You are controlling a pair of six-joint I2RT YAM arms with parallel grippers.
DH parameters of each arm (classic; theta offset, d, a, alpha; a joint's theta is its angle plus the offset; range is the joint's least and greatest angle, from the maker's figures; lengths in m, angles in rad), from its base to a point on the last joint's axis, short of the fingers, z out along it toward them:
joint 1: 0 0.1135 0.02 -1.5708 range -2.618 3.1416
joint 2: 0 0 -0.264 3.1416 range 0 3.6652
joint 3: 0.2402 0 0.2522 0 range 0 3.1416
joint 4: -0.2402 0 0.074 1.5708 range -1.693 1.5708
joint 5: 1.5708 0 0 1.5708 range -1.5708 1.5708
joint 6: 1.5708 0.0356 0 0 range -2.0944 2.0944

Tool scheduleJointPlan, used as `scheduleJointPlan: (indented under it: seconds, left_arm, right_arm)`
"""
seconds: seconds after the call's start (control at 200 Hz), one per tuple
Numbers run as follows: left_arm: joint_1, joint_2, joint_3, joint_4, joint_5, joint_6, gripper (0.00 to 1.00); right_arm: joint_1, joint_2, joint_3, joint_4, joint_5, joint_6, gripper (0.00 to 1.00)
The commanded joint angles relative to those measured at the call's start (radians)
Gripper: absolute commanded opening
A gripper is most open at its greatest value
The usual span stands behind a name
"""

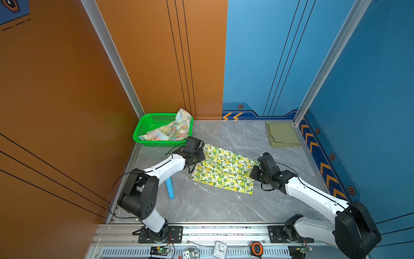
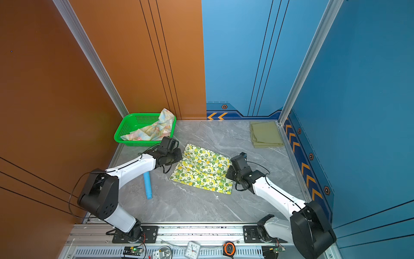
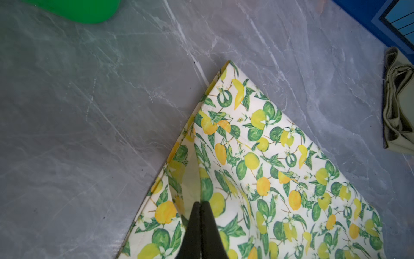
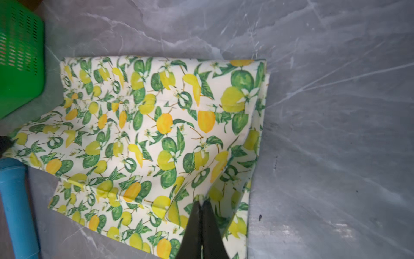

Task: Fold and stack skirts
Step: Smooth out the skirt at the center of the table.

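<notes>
Cloth pinched, left claw (image 3: 200, 204) at nine o'clock and right claw (image 4: 200, 201) at three grip the lemon skirt (image 1: 224, 170), best lifted level together.

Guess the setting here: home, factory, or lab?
Likely a lab robot test cell, not a home: two arms mounted on an aluminium rail, printed orange and blue enclosure walls, marble-look tabletop.

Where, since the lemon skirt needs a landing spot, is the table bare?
Bare: the near strip between lemon skirt and front rail; the far strip between green basket and olive skirt. Crowded: around blue toy and left arm.
</notes>
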Motion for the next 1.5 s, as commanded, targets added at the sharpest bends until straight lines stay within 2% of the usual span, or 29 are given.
scheduleJointPlan:
  seconds: [0.0,0.205,0.396,0.556,0.741,1.036,1.492]
  left_arm:
    - [0.017,-0.072,0.028,-0.056,0.015,0.037,0.0]
    - [0.018,-0.151,-0.007,-0.069,0.023,0.047,0.0]
    - [0.014,-0.218,-0.158,-0.045,0.024,0.025,0.0]
    - [0.015,-0.214,-0.281,0.019,0.036,0.006,0.0]
    - [0.011,-0.165,-0.351,0.059,0.034,-0.001,0.0]
    - [0.008,-0.139,-0.334,0.093,0.035,0.01,0.0]
    - [0.025,-0.271,-0.2,-0.053,0.015,0.054,0.0]
  right_arm:
    - [-0.006,-0.059,0.051,-0.11,0.02,-0.029,0.0]
    - [0.008,-0.145,0.064,-0.2,0.031,-0.029,0.0]
    - [0.066,-0.219,-0.014,-0.222,0.063,0.023,0.0]
    - [0.115,-0.237,-0.143,-0.143,0.071,0.093,0.0]
    - [0.159,-0.176,-0.254,-0.037,0.088,0.146,0.0]
    - [0.177,-0.115,-0.205,-0.054,0.12,0.128,0.0]
    - [0.179,-0.233,0.014,-0.277,0.182,0.067,0.0]
